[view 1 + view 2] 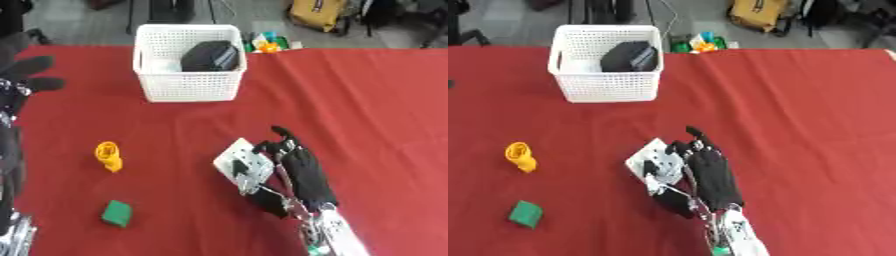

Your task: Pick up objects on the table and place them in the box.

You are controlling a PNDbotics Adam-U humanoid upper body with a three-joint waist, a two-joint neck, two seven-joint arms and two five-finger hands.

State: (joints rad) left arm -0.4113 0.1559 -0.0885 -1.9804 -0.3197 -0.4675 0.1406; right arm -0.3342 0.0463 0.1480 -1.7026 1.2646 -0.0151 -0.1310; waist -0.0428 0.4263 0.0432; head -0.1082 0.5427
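Currently the right robot hand (302,170) is reaching in from the near right edge and sitting near the middle of the desk (367,100), which is carrying a red cloth. Its fingers are curling over the right side of a white rectangular object (241,162) with small dark spots, and the thumb is closing in from the near side, so the right robot hand is gripping this object. The object is lying tilted, with one corner pointing toward the far left; whether it is lifting clear of the cloth cannot be told.

The white perforated box (188,82) is standing at the far side of the desk, left of centre and well apart from the right robot hand. A black object (212,56) is resting inside it, leaning against the right wall.

A yellow object (108,155) is lying on the cloth to the left of the held object, well apart from it. A green block (116,213) is lying nearer, close to the near left corner.

The left robot hand (35,75) is showing at the far left edge in the left eye view, with dark fingers pointing right and holding nothing; its fingers are appearing relaxed.

Small colourful items (697,44) are sitting just beyond the far edge of the desk, right of the box.
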